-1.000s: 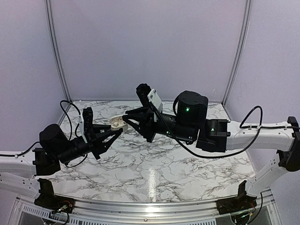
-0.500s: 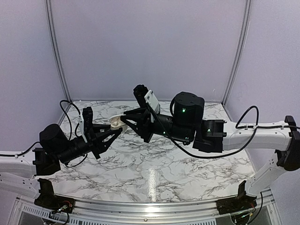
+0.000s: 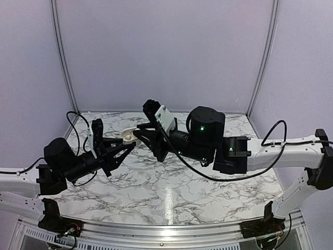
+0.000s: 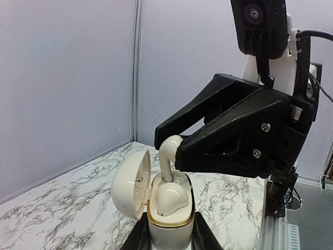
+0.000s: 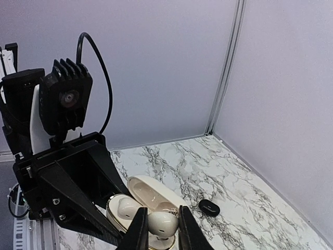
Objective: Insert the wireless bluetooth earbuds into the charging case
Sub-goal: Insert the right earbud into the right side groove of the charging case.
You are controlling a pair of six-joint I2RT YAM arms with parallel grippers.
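My left gripper (image 4: 171, 238) is shut on the base of the white charging case (image 4: 171, 226), held upright above the table. Its lid (image 4: 130, 182) is swung open to the left. One cream-white earbud (image 4: 169, 200) sits in the near socket. My right gripper (image 5: 158, 225) is shut on a second cream-white earbud (image 5: 162, 223), directly over the case (image 5: 115, 209). In the left wrist view this earbud (image 4: 167, 156) hangs from the right gripper's fingers (image 4: 229, 151), and its lower end reaches the far socket. From above, both grippers meet at the case (image 3: 129, 136).
A small black oval object (image 5: 209, 208) lies on the marble table (image 5: 250, 208) beyond the case, toward the back left corner. Grey walls stand close behind and to the sides. The two grippers' fingers are almost touching around the case.
The right arm has turned slightly with its earbud over the open case. The left arm and the case have stayed still.
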